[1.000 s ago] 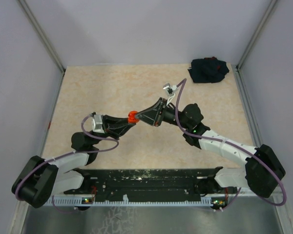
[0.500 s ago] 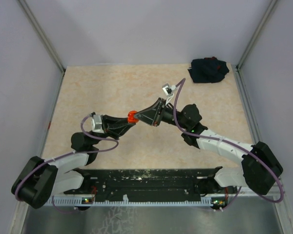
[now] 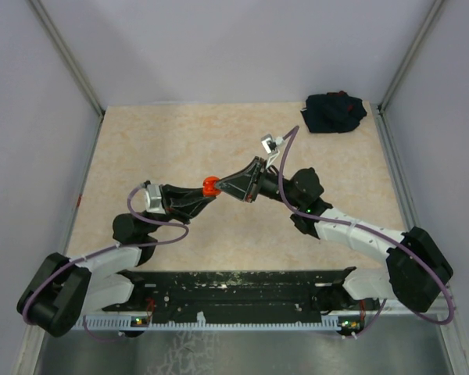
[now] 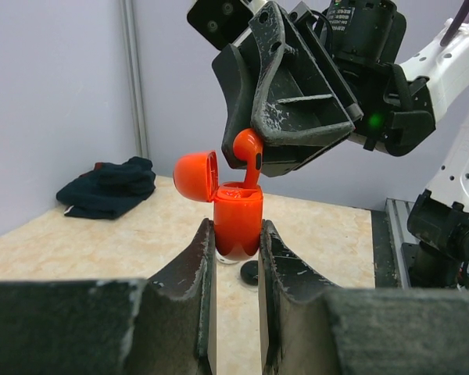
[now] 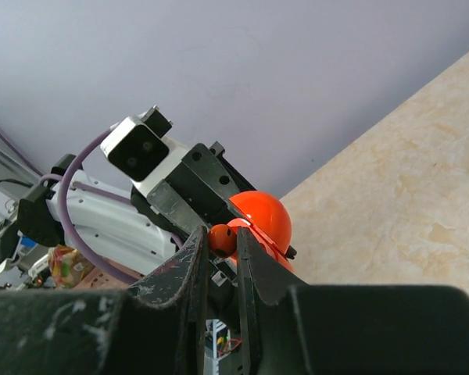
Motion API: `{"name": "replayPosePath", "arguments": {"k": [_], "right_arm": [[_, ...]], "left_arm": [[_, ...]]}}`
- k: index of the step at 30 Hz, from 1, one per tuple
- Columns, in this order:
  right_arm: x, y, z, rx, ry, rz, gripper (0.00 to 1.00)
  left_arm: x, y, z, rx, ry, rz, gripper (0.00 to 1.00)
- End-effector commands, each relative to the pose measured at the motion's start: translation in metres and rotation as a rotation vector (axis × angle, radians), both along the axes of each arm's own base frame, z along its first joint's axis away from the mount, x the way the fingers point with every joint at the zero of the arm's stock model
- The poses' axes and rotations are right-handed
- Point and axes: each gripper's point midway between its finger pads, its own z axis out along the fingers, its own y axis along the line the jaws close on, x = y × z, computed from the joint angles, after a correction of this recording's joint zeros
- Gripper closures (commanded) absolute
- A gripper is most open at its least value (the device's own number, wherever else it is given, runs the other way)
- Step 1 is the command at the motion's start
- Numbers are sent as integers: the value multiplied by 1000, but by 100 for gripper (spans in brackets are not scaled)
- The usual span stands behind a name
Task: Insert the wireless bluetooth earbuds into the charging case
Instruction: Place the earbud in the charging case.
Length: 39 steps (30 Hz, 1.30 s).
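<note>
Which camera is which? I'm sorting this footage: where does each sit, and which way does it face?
Top external: above and behind the bases, looking down on the table; both whole arms show.
Left wrist: on the left arm, facing the far right corner; the left gripper clamps the red case.
Right wrist: on the right arm, facing back at the left arm; the right gripper pinches a red earbud.
Shared: all three show the red case.

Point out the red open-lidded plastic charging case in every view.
Top external: red open-lidded plastic charging case, near centre.
Left wrist: case centre, between left gripper's fingers.
Right wrist: case lower centre, beyond right gripper's fingers.
Shared landmark: beige speckled tabletop.
</note>
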Motion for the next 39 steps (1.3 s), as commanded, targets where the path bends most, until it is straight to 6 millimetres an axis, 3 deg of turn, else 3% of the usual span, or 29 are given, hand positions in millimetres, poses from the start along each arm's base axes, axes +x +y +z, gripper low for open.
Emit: {"name": "replayPosePath", "arguments": {"k": [1,8,20,34,39], "right_arm": [[-3,1,-7,-15,48,5,88],[0,0,-18,-38,83,-16,87],[5,0,-20,-62,79,-38,82],[11,-13,4,-151,-85,-127,48],[7,-29,12,-192,-242,-108,40]], "left_arm": [[-25,20,58,-165,-244,27,100],[-25,22,57,-171,-236,37,100],[-25,20,54,-163,-223,26,100],[-21,22,43,-159,-184,44,100],[-20,20,40,-155,-163,30,100]]}}
